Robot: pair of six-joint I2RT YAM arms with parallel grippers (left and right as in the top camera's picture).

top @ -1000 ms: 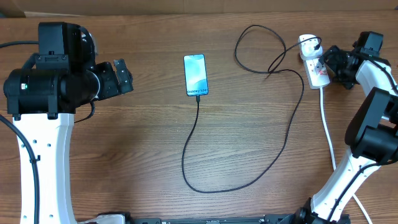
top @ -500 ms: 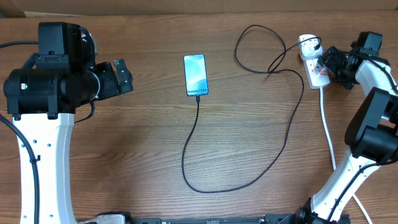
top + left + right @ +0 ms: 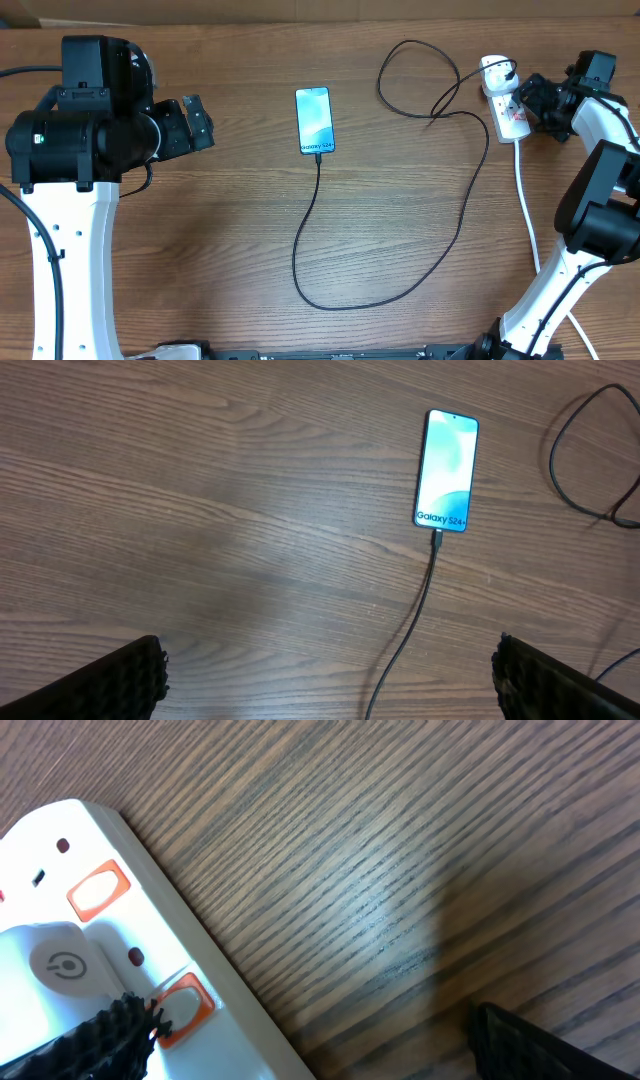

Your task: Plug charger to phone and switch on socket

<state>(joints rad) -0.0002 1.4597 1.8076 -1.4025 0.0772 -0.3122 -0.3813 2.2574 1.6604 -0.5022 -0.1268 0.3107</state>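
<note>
The phone lies face up on the table, screen lit, and also shows in the left wrist view. The black charger cable is plugged into its near end and loops across the table to the white socket at the far right. My right gripper is open and at the socket. In the right wrist view one fingertip touches an orange-edged switch on the socket. My left gripper is open and empty, left of the phone.
A thick white cord runs from the socket toward the front right. The charger cable forms a large loop at the back. A second orange switch sits farther along the socket.
</note>
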